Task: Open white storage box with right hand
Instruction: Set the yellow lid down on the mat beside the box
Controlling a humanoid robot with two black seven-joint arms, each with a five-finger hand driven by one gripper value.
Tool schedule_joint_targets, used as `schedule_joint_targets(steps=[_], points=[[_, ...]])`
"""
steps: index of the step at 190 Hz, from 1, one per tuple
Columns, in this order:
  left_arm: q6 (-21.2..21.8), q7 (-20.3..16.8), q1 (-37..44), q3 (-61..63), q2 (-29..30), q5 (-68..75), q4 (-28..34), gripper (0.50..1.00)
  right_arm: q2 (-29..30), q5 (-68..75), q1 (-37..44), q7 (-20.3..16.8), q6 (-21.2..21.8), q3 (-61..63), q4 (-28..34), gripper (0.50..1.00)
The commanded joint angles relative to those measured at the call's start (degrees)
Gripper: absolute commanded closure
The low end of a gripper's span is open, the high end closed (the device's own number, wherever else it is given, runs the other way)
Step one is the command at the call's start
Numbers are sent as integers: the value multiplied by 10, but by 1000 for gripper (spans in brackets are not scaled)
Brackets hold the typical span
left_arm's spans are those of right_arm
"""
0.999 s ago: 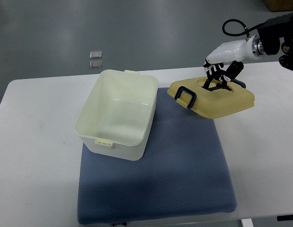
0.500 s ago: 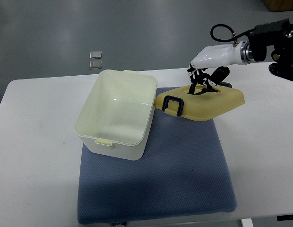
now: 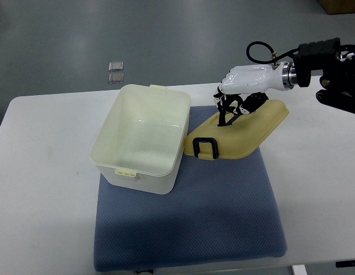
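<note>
We saw the white storage box standing open on the left part of the blue mat, its yellow lid off and tilted just to its right. The right hand had its fingers curled onto the lid's top, above the blue mat.

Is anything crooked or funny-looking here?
The yellow lid is off the white box and sits tilted, one end held up by the right hand, the low end by the box. Nothing spilled or broken.
</note>
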Motion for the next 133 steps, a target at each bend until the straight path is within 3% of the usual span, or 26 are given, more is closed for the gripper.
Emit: schedule_joint_targets(steps=[1, 63, 133], points=[[0, -1, 0, 0, 0, 0, 0, 500, -2, -1, -21, 6, -30, 0, 0, 1000], [0, 0, 0, 0, 0, 0, -1, 500, -1, -2, -38, 6, -84, 0, 19, 1000], [0, 0, 0, 1, 0, 0, -1, 500, 2, -9, -114, 6, -144, 0, 19, 1000]])
